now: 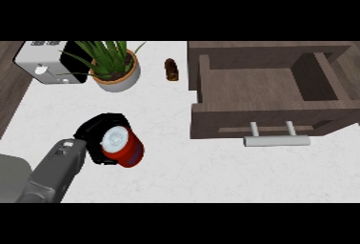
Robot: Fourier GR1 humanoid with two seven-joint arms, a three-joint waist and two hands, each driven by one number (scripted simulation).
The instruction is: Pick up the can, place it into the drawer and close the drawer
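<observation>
Head view: the left black hand (97,136) is wrapped round the red cylindrical can with its white top (123,147), tilted, over the white speckled worktop (211,176) toward its left edge — well apart from the open dark wooden drawer (271,102), its silver bar handle (276,141) at the right.

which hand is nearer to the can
Left. The left hand is curled round the red can on the white counter, left of the open drawer. The right hand is not in view.
</observation>
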